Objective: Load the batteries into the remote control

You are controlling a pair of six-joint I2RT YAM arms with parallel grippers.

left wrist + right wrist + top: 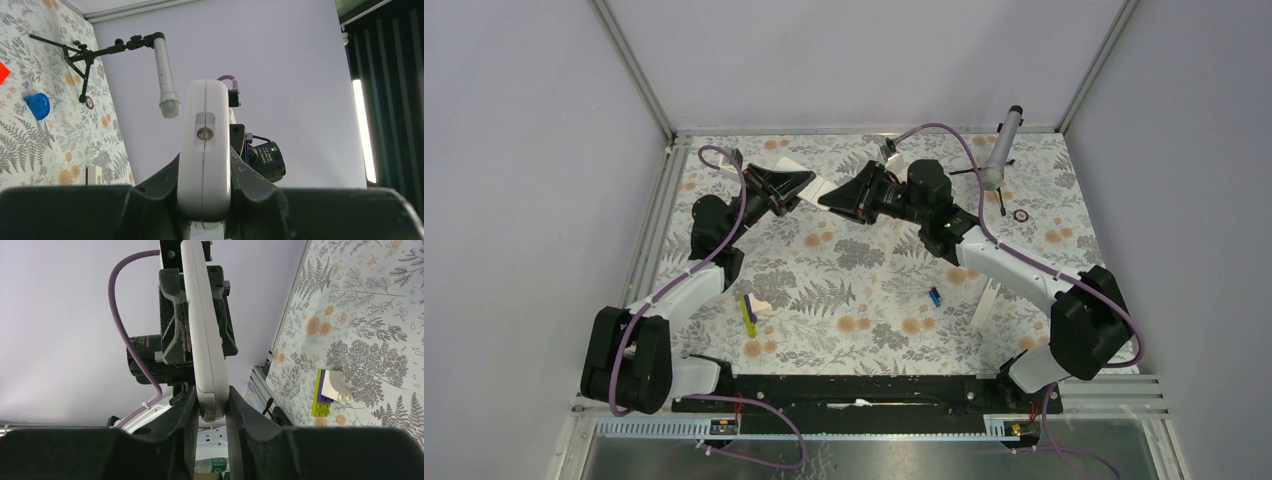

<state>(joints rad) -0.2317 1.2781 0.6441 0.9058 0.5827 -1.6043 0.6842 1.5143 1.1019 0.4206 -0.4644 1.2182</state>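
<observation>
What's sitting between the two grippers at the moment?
The remote: the left gripper clamps one end, the right gripper the other. Both wrist views show it clearly.

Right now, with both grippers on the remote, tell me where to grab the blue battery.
I'd grip the blue battery across its middle, coming straight down from above, fingers either side of its long axis. It lies flat on the floral mat, apart from the white bar beside it.

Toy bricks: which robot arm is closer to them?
Left. The left arm's white forearm lies just left of the toy bricks; the right arm stands well off to their right.
</observation>
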